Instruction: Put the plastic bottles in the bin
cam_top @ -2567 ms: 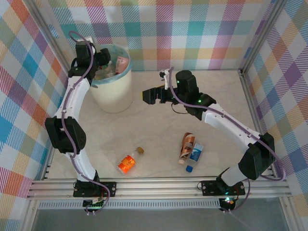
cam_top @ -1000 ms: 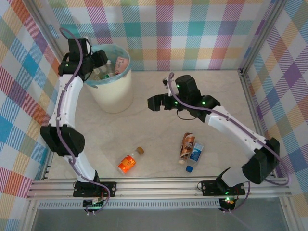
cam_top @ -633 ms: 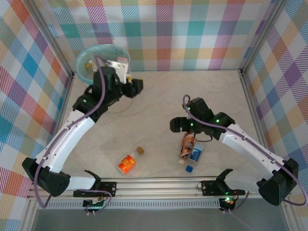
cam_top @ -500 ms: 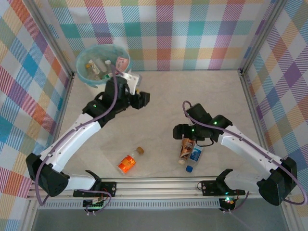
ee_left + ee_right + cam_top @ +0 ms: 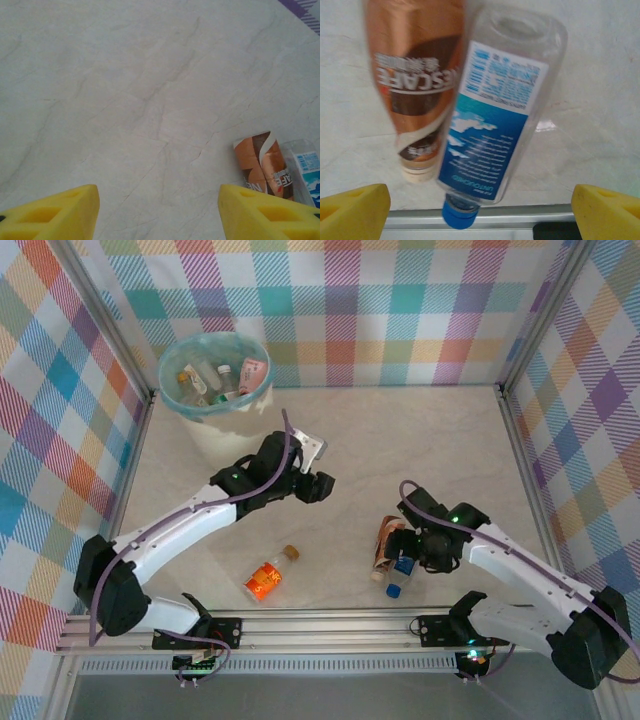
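The cream bin with its teal liner stands at the far left corner and holds several plastic bottles. Three bottles lie near the front edge: an orange one, a brown-label one and a clear blue-label one with a blue cap. My right gripper hangs open just above the brown and blue-label pair, its yellow fingertips on either side of them. My left gripper is open over bare table, with the brown bottle ahead to its right.
A metal rail runs along the front edge, just beyond the blue cap. Plaid walls close in the back and both sides. Bare marble tabletop spreads between the bin and the right wall.
My left arm has swung away from the bin to the middle of the table. My right arm has come down and forward over the brown and blue-label bottles.
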You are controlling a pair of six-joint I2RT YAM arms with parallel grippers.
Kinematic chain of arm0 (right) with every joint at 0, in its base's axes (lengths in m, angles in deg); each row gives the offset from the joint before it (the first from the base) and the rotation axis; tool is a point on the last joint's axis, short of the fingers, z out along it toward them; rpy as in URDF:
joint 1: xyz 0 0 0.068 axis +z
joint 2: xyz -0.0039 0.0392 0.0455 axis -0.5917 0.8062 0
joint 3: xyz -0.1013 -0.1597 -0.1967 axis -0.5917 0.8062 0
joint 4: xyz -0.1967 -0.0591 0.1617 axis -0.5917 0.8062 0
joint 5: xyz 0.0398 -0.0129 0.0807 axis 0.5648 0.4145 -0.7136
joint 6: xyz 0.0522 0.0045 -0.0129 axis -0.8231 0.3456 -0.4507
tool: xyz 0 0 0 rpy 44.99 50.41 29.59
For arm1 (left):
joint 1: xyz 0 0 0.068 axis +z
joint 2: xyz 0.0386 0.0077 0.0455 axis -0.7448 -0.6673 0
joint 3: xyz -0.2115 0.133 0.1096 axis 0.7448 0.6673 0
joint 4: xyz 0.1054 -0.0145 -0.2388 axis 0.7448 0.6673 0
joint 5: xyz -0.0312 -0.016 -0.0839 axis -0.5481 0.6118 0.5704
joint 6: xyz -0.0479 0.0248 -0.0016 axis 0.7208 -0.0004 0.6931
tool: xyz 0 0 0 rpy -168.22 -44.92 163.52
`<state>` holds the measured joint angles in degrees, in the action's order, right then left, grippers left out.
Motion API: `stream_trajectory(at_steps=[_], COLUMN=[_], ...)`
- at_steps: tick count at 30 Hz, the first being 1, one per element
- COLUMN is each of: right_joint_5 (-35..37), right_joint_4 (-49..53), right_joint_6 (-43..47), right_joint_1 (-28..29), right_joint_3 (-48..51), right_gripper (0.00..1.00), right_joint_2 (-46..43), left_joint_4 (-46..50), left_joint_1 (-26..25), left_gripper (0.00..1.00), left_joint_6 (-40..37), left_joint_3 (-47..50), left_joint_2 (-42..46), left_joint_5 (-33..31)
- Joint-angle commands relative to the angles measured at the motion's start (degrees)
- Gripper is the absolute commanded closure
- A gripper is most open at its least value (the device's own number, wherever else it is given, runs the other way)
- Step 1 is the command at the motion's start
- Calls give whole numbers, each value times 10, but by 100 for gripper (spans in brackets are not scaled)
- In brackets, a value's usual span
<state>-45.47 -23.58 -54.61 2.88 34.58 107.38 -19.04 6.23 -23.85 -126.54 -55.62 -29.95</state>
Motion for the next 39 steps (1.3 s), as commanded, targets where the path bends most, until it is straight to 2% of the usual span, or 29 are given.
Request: stream_trajectory(at_steps=[1,9,19,24,31,39], right_joint_5=[-18,-30,-73,-58,3,9], right_joint_4=[-17,-47,-112,-89,-27,-15], right_joint_6=[-26,-23,10,18,31,66], right_joint_1=[2,0,-54,-65,-66,-66], right_joint_3=[24,48,87,82,45,-34], right_gripper=[9,15,30,35,43,43], right_joint_2=[8,61,81,53,-24,-46], left_joint_4=[-12,-11,-1,6,28,40], left_joint_1=[-8,-8,-8,-8,-8,-8], left_gripper=[36,35,35,35,34,33], left_joint_6=[5,1,-4,-2,20,60], left_joint_3=[-27,-38,-57,-72,-112,-139], left_joint_2=[-11,-17,-34,-41,-61,-70], left_joint_5=[6,-14,-19,-19,-17,-8])
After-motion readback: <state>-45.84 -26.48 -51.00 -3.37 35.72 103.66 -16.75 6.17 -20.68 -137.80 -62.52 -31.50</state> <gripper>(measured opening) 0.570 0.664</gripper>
